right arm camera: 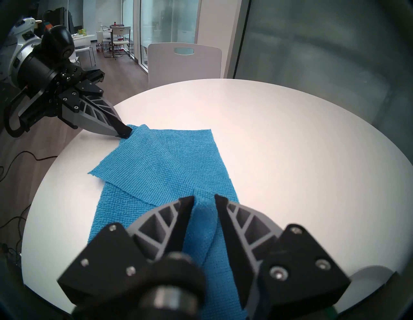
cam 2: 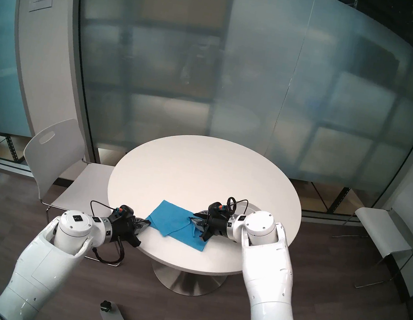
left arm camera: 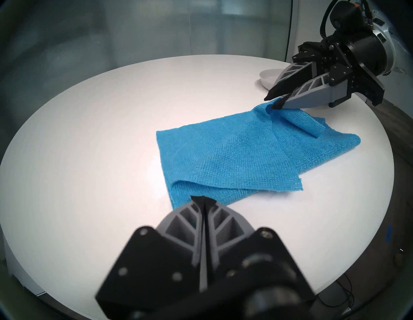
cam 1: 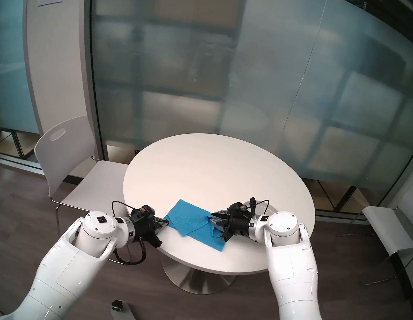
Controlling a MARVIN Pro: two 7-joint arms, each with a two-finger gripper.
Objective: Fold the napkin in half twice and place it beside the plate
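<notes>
A blue napkin [cam 1: 190, 218] lies partly folded near the front of the round white table [cam 1: 211, 172], its top layer lying askew over the bottom one. My left gripper [cam 1: 164, 222] is shut on the napkin's left corner [left arm camera: 178, 196], low on the table. My right gripper [cam 1: 213, 218] is at the napkin's right end, jaws a little apart around a raised ridge of cloth [right arm camera: 204, 214]. The light-grey plate [left arm camera: 268, 77] sits just behind the right gripper, mostly hidden by it. An edge of the plate also shows in the right wrist view [right arm camera: 371, 274].
A white chair [cam 1: 64, 159] stands at the table's left and another [cam 1: 392, 227] at the far right. A frosted glass wall [cam 1: 240, 79] runs behind the table. Cables lie on the dark wood floor [right arm camera: 26, 156].
</notes>
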